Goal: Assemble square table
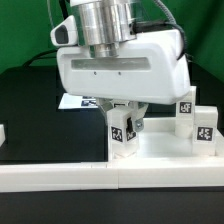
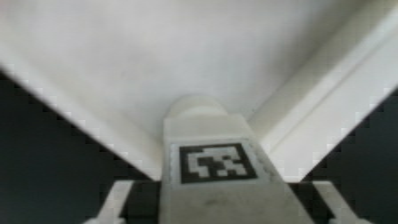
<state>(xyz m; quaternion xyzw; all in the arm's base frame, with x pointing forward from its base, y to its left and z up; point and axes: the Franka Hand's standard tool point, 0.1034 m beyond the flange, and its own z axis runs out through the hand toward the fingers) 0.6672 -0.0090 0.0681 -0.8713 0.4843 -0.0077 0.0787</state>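
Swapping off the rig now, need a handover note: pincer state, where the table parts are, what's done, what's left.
Pincer: shut on a white tagged leg, held upright, standing in a corner of the tabletop. The wrist view shows the same leg between the fingers, tag facing the camera, white surface below.
Parts: at least two more legs stand at the exterior view's right. Their bases are not clear enough to say whether they are seated. A white wall piece runs along the front.
Done: one leg grasped.
Left: finish screwing in the held leg at its corner, then the remaining legs. Sockets are not visible in either view.
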